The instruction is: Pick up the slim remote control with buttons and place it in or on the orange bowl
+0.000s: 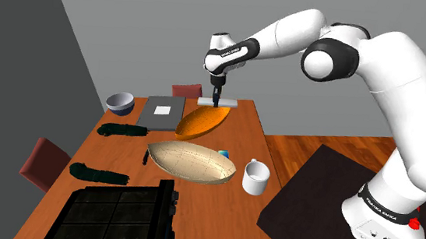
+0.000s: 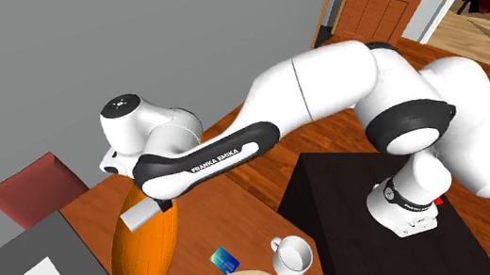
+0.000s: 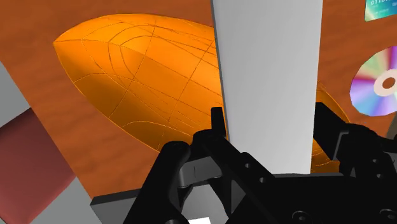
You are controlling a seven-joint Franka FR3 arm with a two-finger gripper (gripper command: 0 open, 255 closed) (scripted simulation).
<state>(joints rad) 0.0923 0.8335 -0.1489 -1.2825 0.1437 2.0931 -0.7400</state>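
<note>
Pinching a slim pale grey remote (image 3: pixel 267 83) between the two black fingers of the tool (image 1: pixel 216 99), one finger pressing against each long edge. Holding that remote flat and level, crosswise to the fingers, right over the far end of the orange bowl (image 1: pixel 202 120). Hanging close to the bowl's rim, too close to tell touching from just clear. Reaching down to it from the white arm (image 1: pixel 288 35), coming in from the shoulder view's right, above the stand (image 1: pixel 387 222). Resting on a brown tabletop (image 1: pixel 235 218), long and pointed like a boat, with the open side facing up toward the tool. Sharing that tabletop with a larger tan bowl (image 1: pixel 192 162) just nearer the shoulder camera, a white mug (image 1: pixel 255 177) beside the tan one, and a small teal card (image 1: pixel 223 152) between them. Lying just beside the orange bowl in the wrist view, a shiny disc (image 3: pixel 375 83). Sitting further toward the shoulder view's left, a flat grey slab (image 1: pixel 162 112) and a grey-blue bowl (image 1: pixel 120 102). Standing behind the tabletop's far edge, a red chair (image 1: pixel 186 90).
</note>
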